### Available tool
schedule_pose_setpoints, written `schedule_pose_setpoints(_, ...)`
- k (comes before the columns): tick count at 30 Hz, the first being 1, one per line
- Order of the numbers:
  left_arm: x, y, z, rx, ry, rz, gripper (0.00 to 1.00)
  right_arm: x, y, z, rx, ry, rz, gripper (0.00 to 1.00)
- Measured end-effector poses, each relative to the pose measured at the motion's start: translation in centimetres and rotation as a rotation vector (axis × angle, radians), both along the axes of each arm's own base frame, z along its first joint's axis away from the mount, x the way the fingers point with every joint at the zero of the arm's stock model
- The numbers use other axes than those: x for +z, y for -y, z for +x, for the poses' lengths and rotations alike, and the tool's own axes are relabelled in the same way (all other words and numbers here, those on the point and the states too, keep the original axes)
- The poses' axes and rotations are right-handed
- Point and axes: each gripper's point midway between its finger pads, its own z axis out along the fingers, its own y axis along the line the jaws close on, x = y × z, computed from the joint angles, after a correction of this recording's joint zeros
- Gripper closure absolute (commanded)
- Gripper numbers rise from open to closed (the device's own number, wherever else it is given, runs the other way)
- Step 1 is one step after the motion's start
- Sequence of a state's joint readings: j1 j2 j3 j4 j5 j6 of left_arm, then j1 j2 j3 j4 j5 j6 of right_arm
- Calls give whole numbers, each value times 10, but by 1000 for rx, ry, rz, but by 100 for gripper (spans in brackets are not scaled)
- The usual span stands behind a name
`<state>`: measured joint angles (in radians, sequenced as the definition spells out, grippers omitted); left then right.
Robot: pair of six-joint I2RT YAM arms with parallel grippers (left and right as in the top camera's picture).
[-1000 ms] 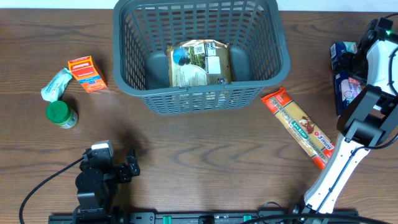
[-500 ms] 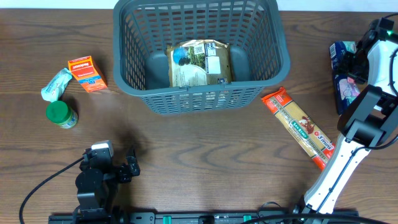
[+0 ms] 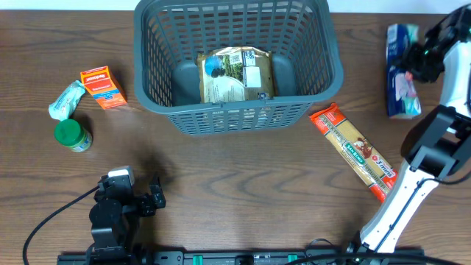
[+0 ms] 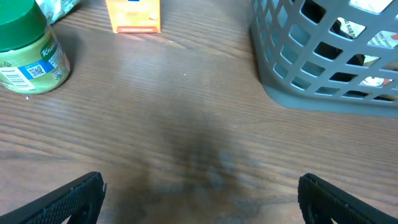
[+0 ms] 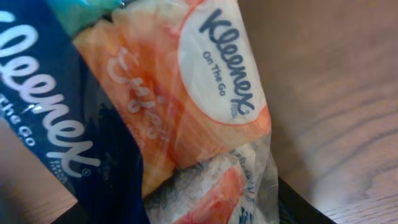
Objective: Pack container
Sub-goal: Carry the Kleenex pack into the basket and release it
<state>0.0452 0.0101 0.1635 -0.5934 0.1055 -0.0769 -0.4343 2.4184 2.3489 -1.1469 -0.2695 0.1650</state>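
Note:
The container (image 3: 243, 118) is a large grey-blue lattice basket at the top middle, holding a flat printed bag (image 3: 237, 75). It also shows in the left wrist view (image 4: 311, 68). My right gripper (image 3: 421, 60) is at the far right, shut on a Kleenex tissue pack (image 3: 401, 73), which fills the right wrist view (image 5: 186, 93). The pack sits to the right of the basket. My left gripper (image 3: 140, 199) is open and empty near the front left, low over bare wood (image 4: 199, 186).
A long orange pasta pack (image 3: 357, 151) lies right of the basket. At the left are an orange box (image 3: 103, 87), a white-green pouch (image 3: 66, 99) and a green-lidded jar (image 3: 72, 135). The jar (image 4: 28, 53) and box (image 4: 132, 15) show ahead of the left gripper.
My right gripper has moved the tissue pack up and slightly left, away from its earlier spot at the right edge. The left arm has not moved.

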Motion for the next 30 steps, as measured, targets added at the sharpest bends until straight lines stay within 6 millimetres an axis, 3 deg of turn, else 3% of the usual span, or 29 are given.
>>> schedule_pose_setpoints(1, 0, 0, 0, 0, 0, 0, 1, 12, -2, 2, 3, 27, 1, 72)
schedule_pose_setpoints(4, 0, 0, 0, 0, 0, 0, 2, 82, -13, 5, 22, 172, -23, 71)
schedule_pose_setpoints(8, 0, 0, 0, 0, 0, 0, 1, 191, -43, -8, 79, 380, -94, 71)
schedule_pose_setpoints(10, 0, 0, 0, 0, 0, 0, 1, 250, -73, -21, 144, 503, -144, 71)
schedule_pose_setpoints(13, 0, 0, 0, 0, 0, 0, 1, 313, -122, -45, 271, 647, -204, 71)
schedule_pose_setpoints(17, 0, 0, 0, 0, 0, 0, 1, 366, -190, -78, 482, 795, -279, 72)
schedule_pose_setpoints(22, 0, 0, 0, 0, 0, 0, 1, 385, -260, -102, 739, 894, -337, 72)
schedule_pose_setpoints(30, 0, 0, 0, 0, 0, 0, 1, 355, -379, -114, 1202, 959, -347, 65)
